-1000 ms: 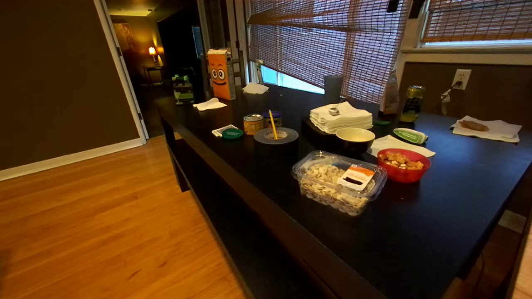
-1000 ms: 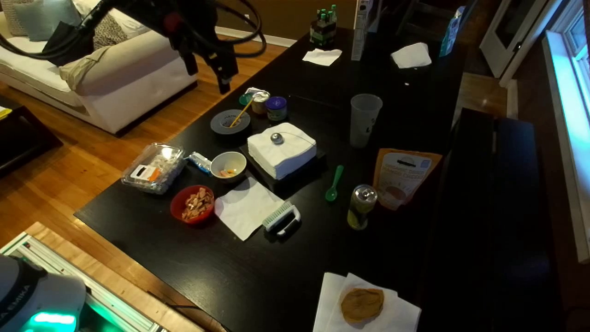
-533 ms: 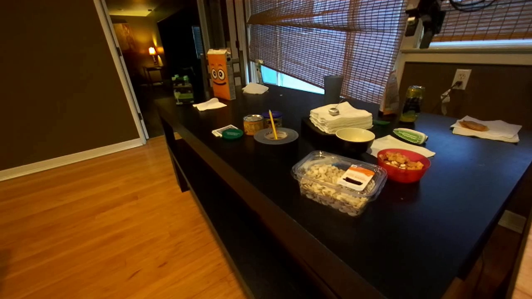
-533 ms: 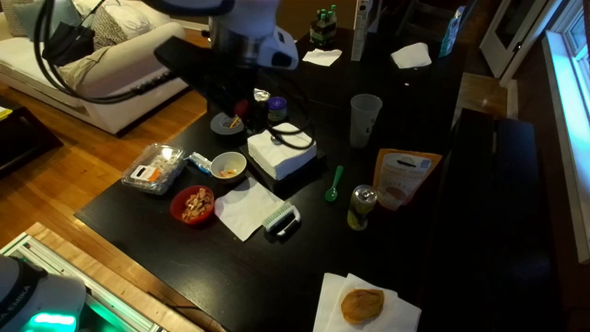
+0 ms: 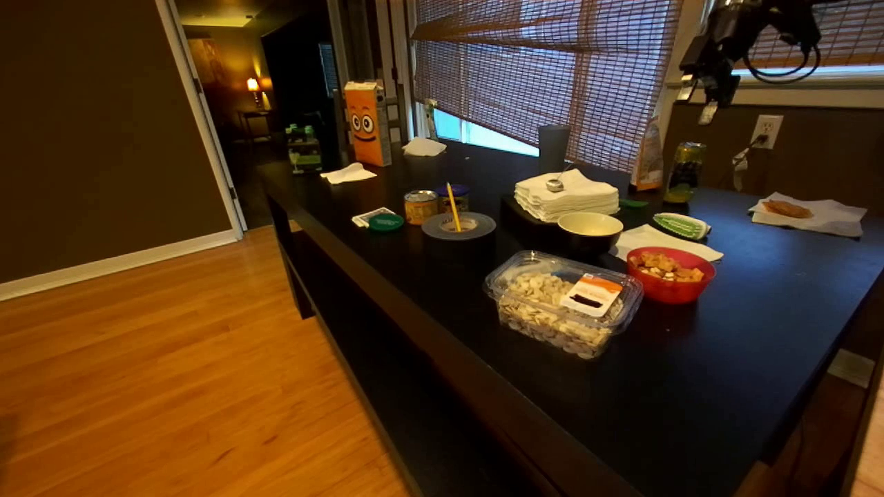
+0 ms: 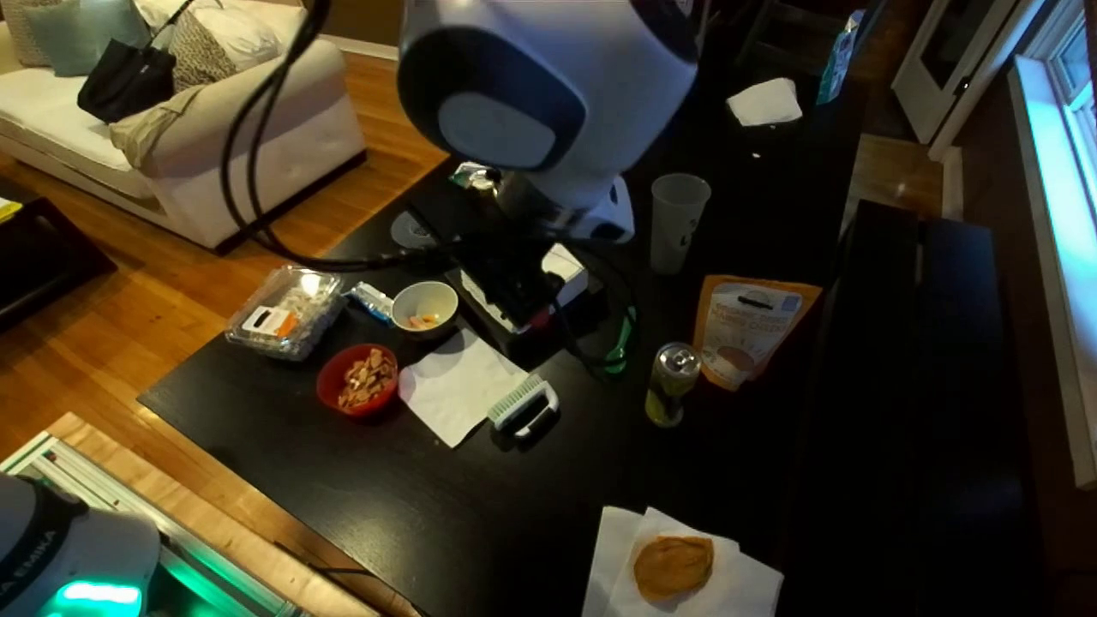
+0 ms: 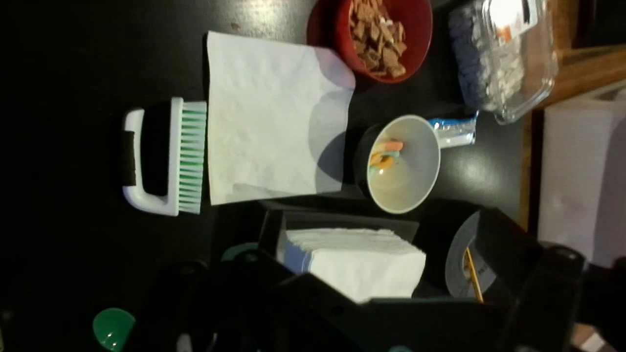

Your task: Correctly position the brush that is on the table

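White brush [image 7: 174, 156] lies sideways on table [image 7: 266, 12]

Left in my wrist view, its long axis runs top to bottom, bristles [image 7: 192, 156] facing right, toward the napkin [image 7: 264, 117]. Upper right in an exterior view, my gripper [image 5: 695, 103] hangs, jaws parted.

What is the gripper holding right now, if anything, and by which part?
Nothing is held: the gripper hangs open above the table, and the brush lies apart from it.

Hangs down from the top edge of an exterior view with the white arm [image 6: 548, 86]. Holds the gripper [image 5: 697, 101] in midair, tilted and aimed downward, with both fingers [image 7: 511, 244] spread well apart. Glows green at the base [image 6: 86, 566].
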### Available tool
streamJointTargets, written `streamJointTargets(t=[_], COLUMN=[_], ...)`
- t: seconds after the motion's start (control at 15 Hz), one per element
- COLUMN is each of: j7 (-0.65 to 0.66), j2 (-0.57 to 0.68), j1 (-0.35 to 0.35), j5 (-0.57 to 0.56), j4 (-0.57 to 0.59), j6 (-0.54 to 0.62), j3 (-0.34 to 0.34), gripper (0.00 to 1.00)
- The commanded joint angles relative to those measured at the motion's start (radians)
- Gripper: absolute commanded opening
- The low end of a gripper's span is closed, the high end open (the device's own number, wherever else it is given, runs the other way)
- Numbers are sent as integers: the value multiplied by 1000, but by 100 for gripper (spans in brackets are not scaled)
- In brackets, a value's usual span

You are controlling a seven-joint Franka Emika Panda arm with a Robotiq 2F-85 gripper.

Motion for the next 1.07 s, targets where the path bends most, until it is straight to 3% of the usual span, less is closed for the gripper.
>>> streamJointTargets(t=[0.0, 0.33, 0.73, 1.0], j7=[7, 15, -18, -19], j2=[27, 68, 145, 212], j1=[-48, -63, -116, -187], j5=[26, 54, 118, 105], j4=[21, 58, 66, 90], j6=[9, 12, 301, 263], j3=[41, 53, 79, 106], gripper=[100, 100, 100, 100])
